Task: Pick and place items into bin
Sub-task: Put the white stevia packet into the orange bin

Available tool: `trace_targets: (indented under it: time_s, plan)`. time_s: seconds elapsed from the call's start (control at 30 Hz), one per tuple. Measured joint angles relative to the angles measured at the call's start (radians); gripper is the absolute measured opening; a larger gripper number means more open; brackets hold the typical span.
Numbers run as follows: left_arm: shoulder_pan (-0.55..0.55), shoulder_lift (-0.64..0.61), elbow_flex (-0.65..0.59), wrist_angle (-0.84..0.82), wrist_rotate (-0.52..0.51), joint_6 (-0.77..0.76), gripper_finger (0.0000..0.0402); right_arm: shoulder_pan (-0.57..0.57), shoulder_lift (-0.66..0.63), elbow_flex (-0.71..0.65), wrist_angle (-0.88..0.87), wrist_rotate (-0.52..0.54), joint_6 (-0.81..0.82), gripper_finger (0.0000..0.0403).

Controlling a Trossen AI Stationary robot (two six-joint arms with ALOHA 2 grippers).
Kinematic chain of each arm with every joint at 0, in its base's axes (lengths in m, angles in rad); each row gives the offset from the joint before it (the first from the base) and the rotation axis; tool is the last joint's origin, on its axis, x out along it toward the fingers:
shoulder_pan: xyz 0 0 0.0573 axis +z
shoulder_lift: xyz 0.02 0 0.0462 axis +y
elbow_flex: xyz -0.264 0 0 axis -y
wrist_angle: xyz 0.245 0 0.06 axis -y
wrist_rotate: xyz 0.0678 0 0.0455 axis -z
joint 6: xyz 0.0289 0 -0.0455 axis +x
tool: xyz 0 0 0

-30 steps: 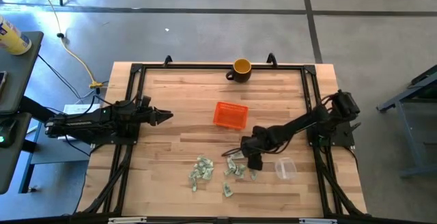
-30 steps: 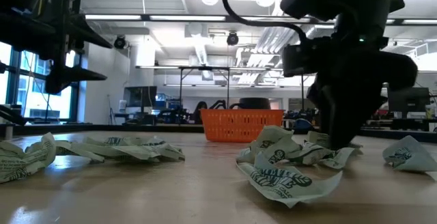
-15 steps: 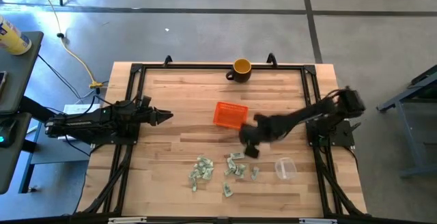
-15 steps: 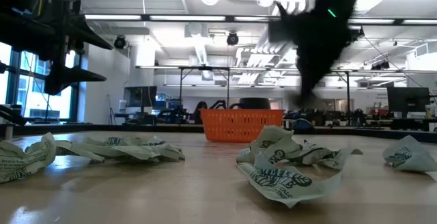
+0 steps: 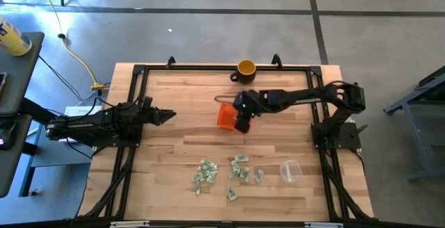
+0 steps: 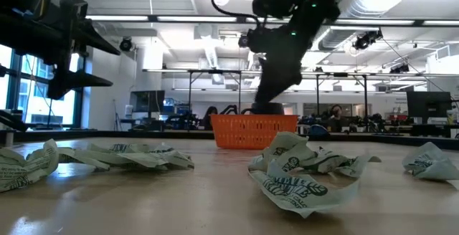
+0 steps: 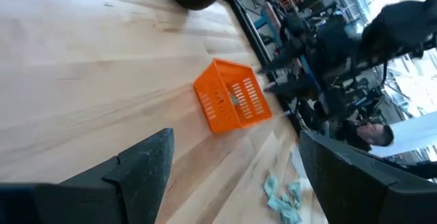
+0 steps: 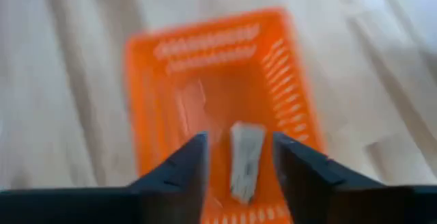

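I hold the right gripper (image 8: 239, 157) directly above the orange basket (image 8: 222, 108), its fingers opening over a crumpled wrapper piece (image 8: 244, 161) that lies in the basket, while the left gripper (image 5: 167, 117) waits well left of the basket, parted.

An orange basket (image 5: 227, 117) with perforated sides, pale green-and-white wrappers (image 5: 206, 172), and a yellow-orange mug (image 5: 246, 69).

Right gripper (image 8: 239, 166) directly above the orange basket (image 8: 164, 94), looking down into it. Two dark fingers (image 8: 179, 173) set apart, a pale crumpled wrapper piece (image 8: 244, 157) in the basket below them. Basket sits on light wooden table (image 8: 61, 80); perforated walls visible.
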State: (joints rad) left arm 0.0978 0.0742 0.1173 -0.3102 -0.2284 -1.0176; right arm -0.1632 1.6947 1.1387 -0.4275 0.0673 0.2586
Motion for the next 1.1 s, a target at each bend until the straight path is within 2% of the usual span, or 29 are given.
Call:
trace_targets:
  time_s: [0.1,0.17,0.23,0.3,0.43,0.57,0.67,0.7,0.87,0.97,1.1]
  plan:
    - [0.000,0.000,0.000,-0.006,-0.048,0.002,0.0349,-0.005,-0.022,0.043,-0.022,0.007,-0.003,0.0207]
    - [0.000,0.000,0.000,-0.016,-0.071,0.032,0.0349,0.026,-0.064,0.071,-0.062,0.067,-0.088,0.0226]
    - [0.000,0.001,-0.001,-0.009,-0.053,0.024,0.0349,0.066,-0.110,0.080,-0.133,0.145,-0.169,0.0237]
    - [0.000,0.011,-0.002,0.048,0.036,-0.001,0.0348,0.108,-0.153,0.072,-0.212,0.202,-0.203,0.0242]
    - [-0.017,0.108,-0.002,0.179,0.257,0.096,0.0329,0.192,-0.207,0.029,-0.362,0.235,-0.158,0.0243]
    - [-0.104,0.297,-0.002,0.384,0.377,0.238,0.0296,0.282,-0.212,-0.033,-0.446,0.214,-0.103,0.0244]
    - [-0.203,0.492,0.004,0.605,0.394,0.267,0.0273,0.346,-0.213,-0.069,-0.442,0.214,-0.045,0.0244]
    - [-0.238,0.559,0.017,0.633,0.390,0.271,0.0267,0.364,-0.213,-0.079,-0.446,0.215,-0.019,0.0244]
    - [-0.382,0.900,0.138,0.574,0.377,0.371,0.0261,0.426,-0.212,-0.095,-0.494,0.286,0.120,0.0244]
    - [-0.424,1.075,0.230,0.561,0.336,0.419,0.0278,0.448,-0.216,-0.095,-0.526,0.331,0.191,0.0244]
    - [-0.433,1.235,0.348,0.562,0.293,0.501,0.0310,0.482,-0.219,-0.095,-0.551,0.358,0.235,0.0244]
